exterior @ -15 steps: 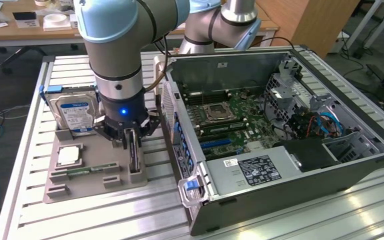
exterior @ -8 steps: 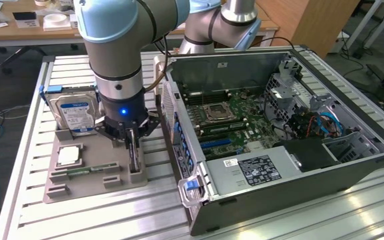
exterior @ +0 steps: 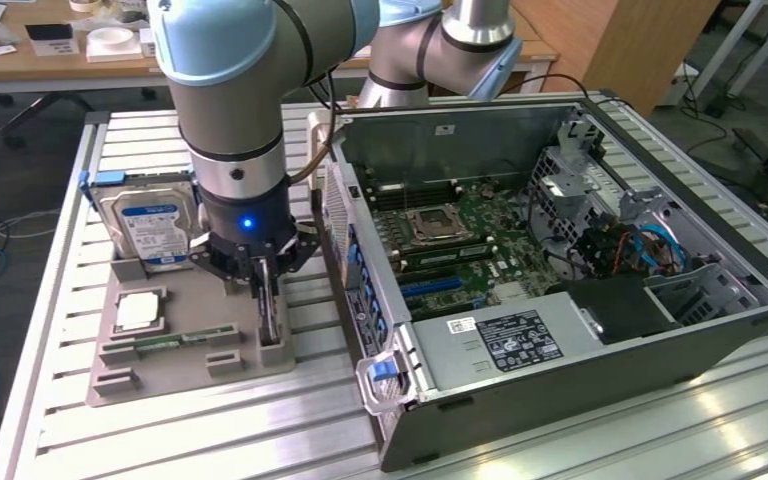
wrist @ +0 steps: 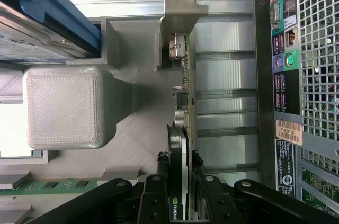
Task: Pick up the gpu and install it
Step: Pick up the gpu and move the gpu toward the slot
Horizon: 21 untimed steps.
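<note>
The gpu stands on edge in a slot at the near corner of the grey holder tray, beside the open computer case. My gripper reaches straight down onto the card's top edge. In the wrist view the gpu runs as a thin green board edge with its silver bracket end in the tray's post. My gripper has its black fingers pressed against both faces of the card, shut on it. The card still sits in its slot.
A hard drive with a blue-white label stands at the tray's far end. A processor chip and a memory stick lie in the tray. The case's rear port panel is close beside the gpu. The slatted aluminium table lies around the tray.
</note>
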### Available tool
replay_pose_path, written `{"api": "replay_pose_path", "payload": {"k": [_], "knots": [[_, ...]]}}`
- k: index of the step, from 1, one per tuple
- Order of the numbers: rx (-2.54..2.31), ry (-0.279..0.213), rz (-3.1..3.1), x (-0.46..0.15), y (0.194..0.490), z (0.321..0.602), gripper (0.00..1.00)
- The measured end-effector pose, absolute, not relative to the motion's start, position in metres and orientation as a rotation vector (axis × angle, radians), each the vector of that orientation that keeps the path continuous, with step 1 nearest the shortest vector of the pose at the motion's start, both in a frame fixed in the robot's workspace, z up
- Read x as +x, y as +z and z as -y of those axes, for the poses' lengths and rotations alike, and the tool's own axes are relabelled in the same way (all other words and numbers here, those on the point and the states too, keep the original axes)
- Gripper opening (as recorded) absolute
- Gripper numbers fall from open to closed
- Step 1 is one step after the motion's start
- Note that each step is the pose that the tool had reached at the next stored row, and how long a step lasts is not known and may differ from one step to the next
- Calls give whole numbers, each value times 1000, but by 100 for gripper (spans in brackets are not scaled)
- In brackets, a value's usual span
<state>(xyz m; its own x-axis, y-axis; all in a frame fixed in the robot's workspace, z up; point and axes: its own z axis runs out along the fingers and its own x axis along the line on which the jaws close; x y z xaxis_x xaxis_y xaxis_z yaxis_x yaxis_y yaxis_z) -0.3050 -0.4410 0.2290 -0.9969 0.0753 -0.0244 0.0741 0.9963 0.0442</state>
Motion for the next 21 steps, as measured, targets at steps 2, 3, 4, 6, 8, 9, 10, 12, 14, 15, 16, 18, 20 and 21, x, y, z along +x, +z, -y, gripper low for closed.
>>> {"api": "replay_pose_path", "payload": {"k": [2, 3, 4, 6, 8, 9, 10, 12, 14, 15, 16, 18, 20, 21], "knots": [[117, 67, -3113, -305, 229, 441, 27], [117, 67, -3113, -305, 229, 441, 27], [116, 67, -3113, -305, 229, 441, 27], [117, 68, -3112, -305, 229, 441, 27], [117, 68, -3113, -305, 231, 441, 27], [117, 67, -3113, -305, 233, 441, 27], [117, 67, -3113, -305, 235, 441, 27], [116, 68, -3113, -305, 239, 441, 27], [117, 68, -3113, -305, 244, 441, 27], [116, 68, -3113, -305, 246, 441, 27], [116, 68, -3113, -305, 249, 441, 27], [116, 68, -3113, -305, 254, 441, 27], [116, 68, -3113, -305, 259, 441, 27], [115, 68, -3113, -305, 262, 441, 27]]}}
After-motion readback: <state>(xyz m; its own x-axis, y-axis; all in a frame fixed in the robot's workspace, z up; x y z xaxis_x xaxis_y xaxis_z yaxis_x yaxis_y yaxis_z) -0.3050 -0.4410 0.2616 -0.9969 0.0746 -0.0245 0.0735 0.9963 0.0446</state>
